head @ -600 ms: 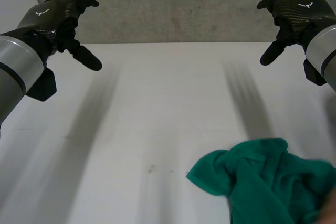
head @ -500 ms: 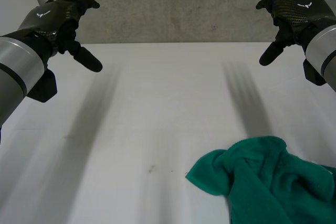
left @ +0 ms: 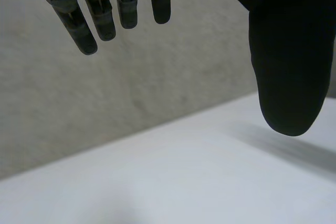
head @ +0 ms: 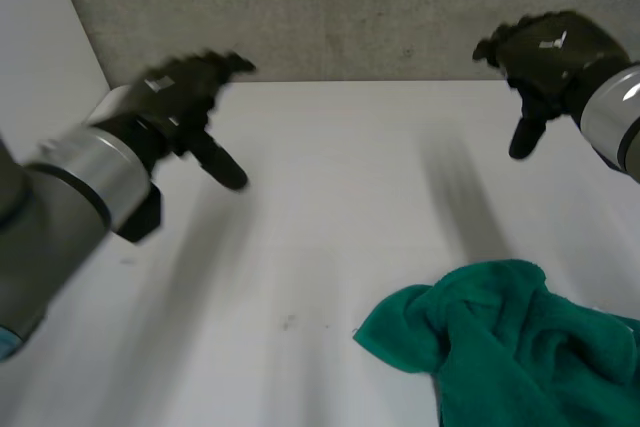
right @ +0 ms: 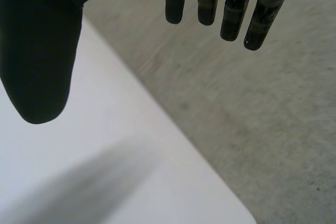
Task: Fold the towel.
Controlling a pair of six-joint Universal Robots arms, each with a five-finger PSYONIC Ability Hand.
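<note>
As it lies crumpled, towel (head: 500, 337): nearer our right hand (head: 550, 47); we should find two corners first.
left hand (head: 175, 92): spread, empty.
right hand: spread, empty.

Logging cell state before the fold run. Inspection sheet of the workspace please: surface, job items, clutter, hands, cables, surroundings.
Surface: white table, with a small dark mark toward its near side.
Job's things: green towel, crumpled in a heap at the table's near right, not folded, touched by neither hand.
Clutter: nothing seen.
Hands: left hand above the table's far left, open, holding nothing; right hand above the far right, open, holding nothing.
Cables: nothing seen.
Surroundings: grey wall behind the table's far edge.
</note>
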